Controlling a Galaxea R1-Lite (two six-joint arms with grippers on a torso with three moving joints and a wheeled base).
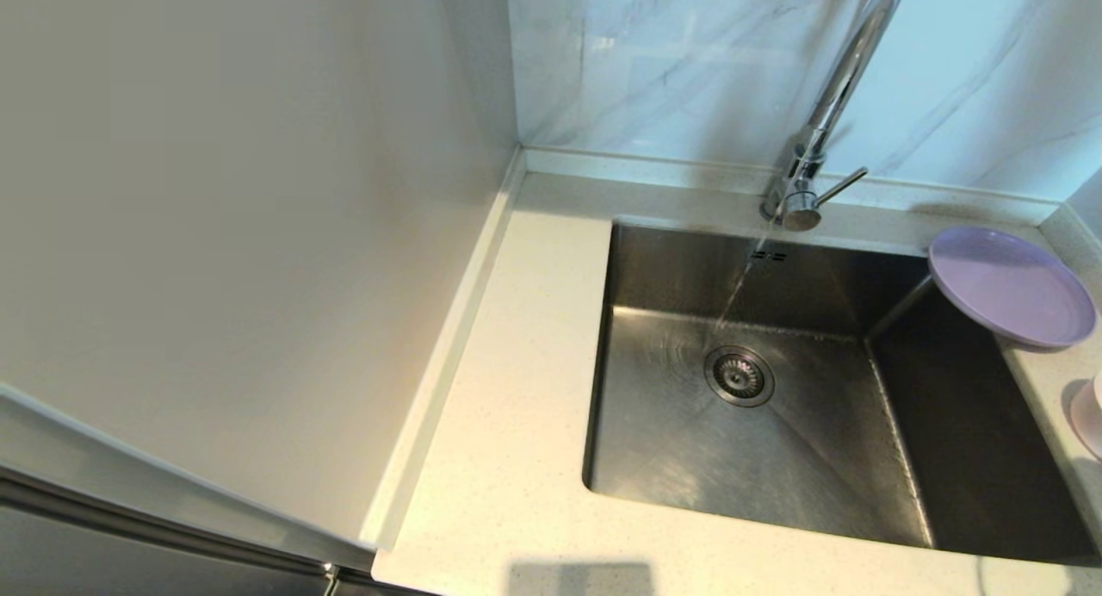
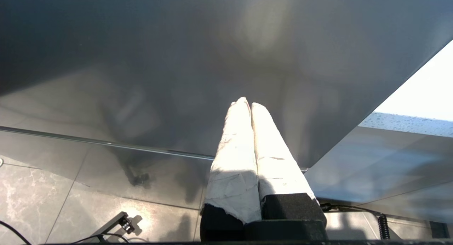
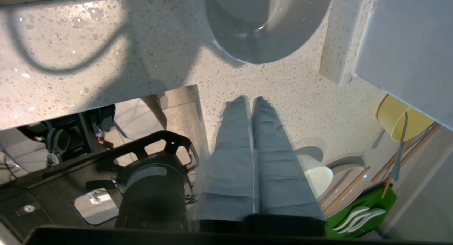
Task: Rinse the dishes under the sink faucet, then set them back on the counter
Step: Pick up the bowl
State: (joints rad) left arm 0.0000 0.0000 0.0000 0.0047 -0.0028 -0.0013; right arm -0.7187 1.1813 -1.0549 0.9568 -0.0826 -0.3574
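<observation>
Your right gripper [image 3: 252, 100], fingers pressed together on nothing, sits nearer: 1 dish [image 3: 265, 25] lies straight beyond its fingertips near the worktop's right edge; left gripper [image 2: 247, 103] equally clenched, empty

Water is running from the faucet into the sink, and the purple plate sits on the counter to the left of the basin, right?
Not quite. Water does run from the faucet into the sink, but the head view shows the purple plate on the counter at the basin's right, its edge overhanging the sink's back right corner.

Both arms sit low, left gripper [image 2: 246, 105] and right gripper [image 3: 250, 100] with fingers pressed together.
</observation>
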